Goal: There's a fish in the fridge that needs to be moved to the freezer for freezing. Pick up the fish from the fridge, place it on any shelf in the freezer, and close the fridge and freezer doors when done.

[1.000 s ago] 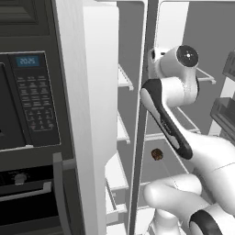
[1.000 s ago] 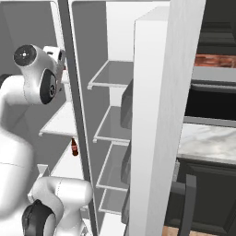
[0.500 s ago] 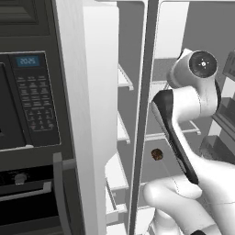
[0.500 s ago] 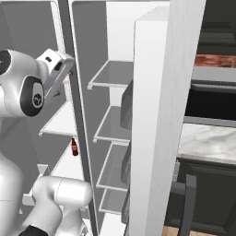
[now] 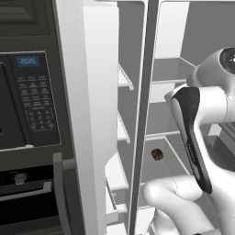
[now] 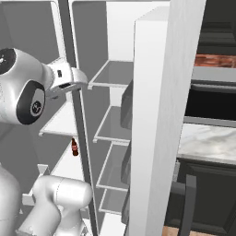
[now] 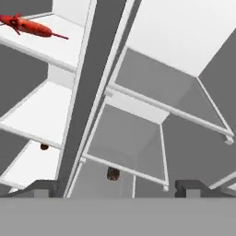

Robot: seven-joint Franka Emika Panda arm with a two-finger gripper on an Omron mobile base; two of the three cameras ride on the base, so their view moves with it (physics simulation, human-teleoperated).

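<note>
Simulated kitchen: a black wall oven with keypad stands left of the tall light-grey unit, both doors of which stand open; a marbled counter lies to the right. The fish is red, slender, with a thin tail; it lies on a white shelf left of the dark central divider in the hand view, seemingly the freezer side. A small dark-brown item rests on a lower fridge shelf. The gripper is empty, fingers spread wide, well apart from the fish.
</note>
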